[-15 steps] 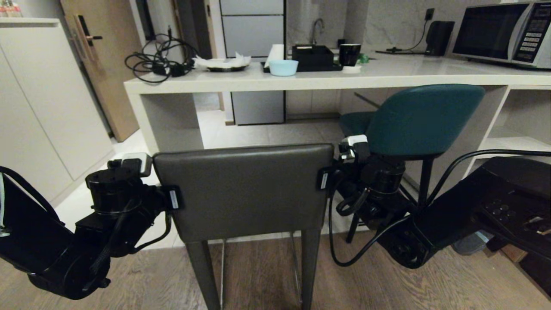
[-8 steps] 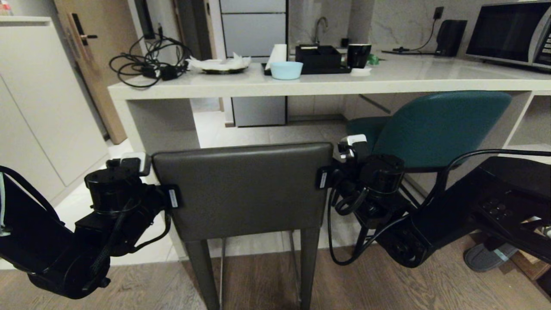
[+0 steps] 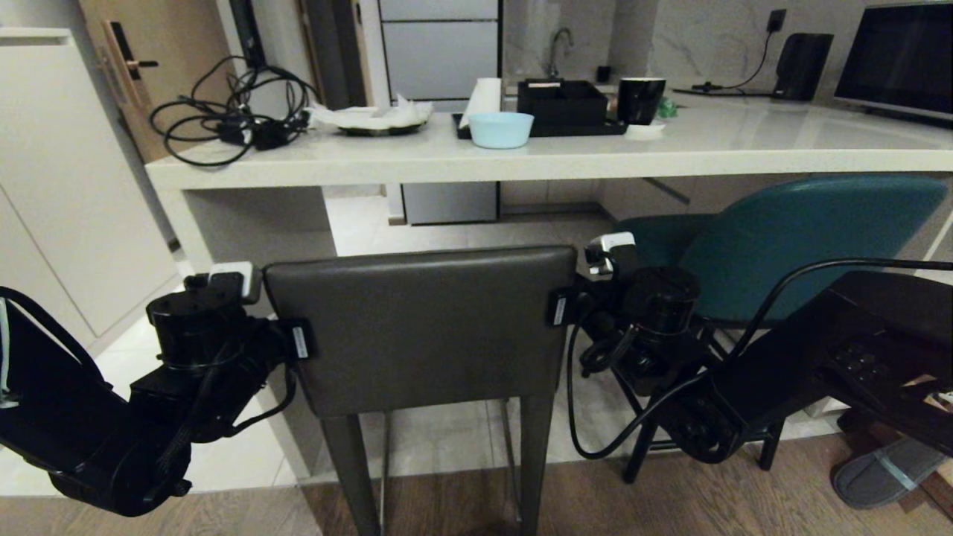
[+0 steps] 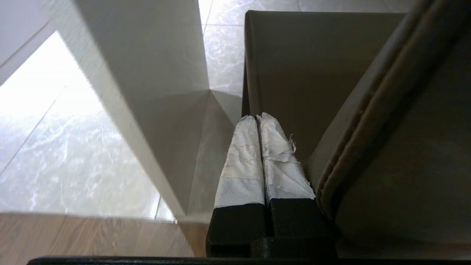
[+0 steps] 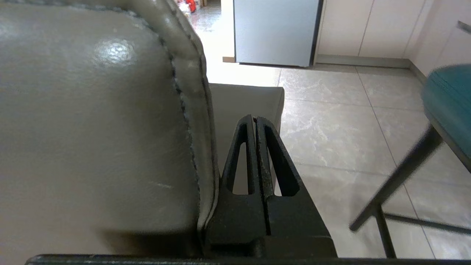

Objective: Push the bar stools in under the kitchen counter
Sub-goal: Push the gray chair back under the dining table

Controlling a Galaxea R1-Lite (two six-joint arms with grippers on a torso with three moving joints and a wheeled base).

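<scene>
The dark grey stool [image 3: 421, 327], square-backed with angular legs, stands upright facing the kitchen counter [image 3: 521, 156], its seat just short of the thick pale edge. The teal stool [image 3: 789, 238], padded with thin black legs, sits partly beneath the same counter, turned aslant.

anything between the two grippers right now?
Yes: the grey stool's backrest. In the head view, the left gripper sits at one side edge, the right gripper at the other, both shut.
</scene>
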